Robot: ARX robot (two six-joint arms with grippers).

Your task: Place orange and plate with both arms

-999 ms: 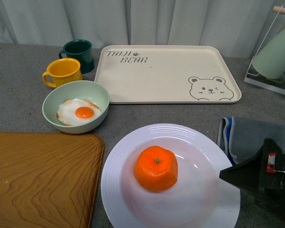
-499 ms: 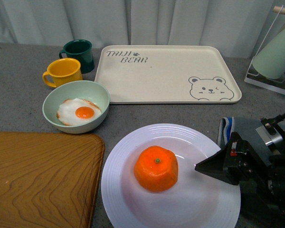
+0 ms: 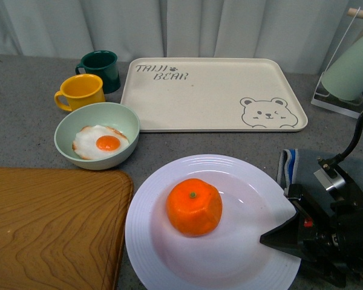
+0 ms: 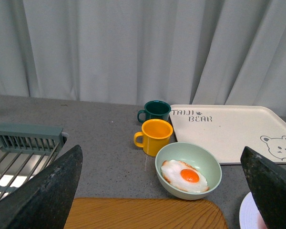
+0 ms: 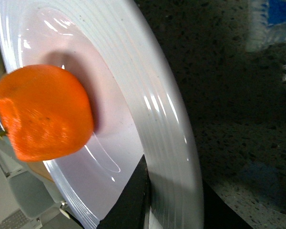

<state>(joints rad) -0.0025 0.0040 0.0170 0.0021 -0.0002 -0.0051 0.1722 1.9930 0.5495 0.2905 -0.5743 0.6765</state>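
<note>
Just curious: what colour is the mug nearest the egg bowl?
Yellow mug, clearest in the front view.

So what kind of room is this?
Probably a kitchen counter: there's a wooden cutting board, a yellow mug, a fried egg in a bowl, and a dish rack.

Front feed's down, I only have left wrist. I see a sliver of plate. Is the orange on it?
Observer: Yes, the orange sits in the middle of the plate.
Operator: Right gripper?
Observer: The right gripper is at the plate's right rim, with one finger lying over it. It is clamped.
Operator: Anything beside it?
Observer: A striped cloth lies just right of the plate.
</note>
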